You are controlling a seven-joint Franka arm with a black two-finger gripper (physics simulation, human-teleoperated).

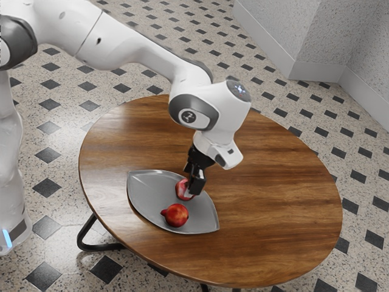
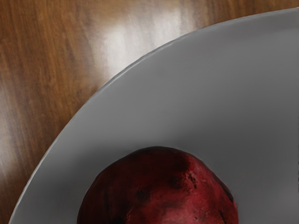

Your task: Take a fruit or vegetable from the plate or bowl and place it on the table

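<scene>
reach in from the exterior view's left with the white arm point(image 1: 124, 44), bent downward over the round wooden table point(image 1: 279, 194). hold the black gripper point(image 1: 191, 184) low at the grey leaf-shaped plate point(image 1: 149, 193), pointing down, right at the farther red fruit point(image 1: 182, 189). cannot tell the state of the jaws: perhaps released around that fruit, perhaps grasping it. see the farther red fruit within the plate's outline, partly hidden behind the gripper; cannot tell whether resting on the plate or slightly raised from it. in the wrist view, find a rounded, dark red skin with blackish patches and small pits, just under the hand, with bare grey plate around it and the curved rim beyond, then glossy brown wood. near the farther fruit, also on the plate, spot the second red fruit point(image 1: 177, 215), streaked with orange, lying on its side with a short crown toward the exterior view's left. below the table, notice a black metal leg point(image 1: 91, 246) and a speckled floor point(image 1: 73, 207) with dark diamond tiles; farther back, a pale wall point(image 1: 322, 36).
</scene>
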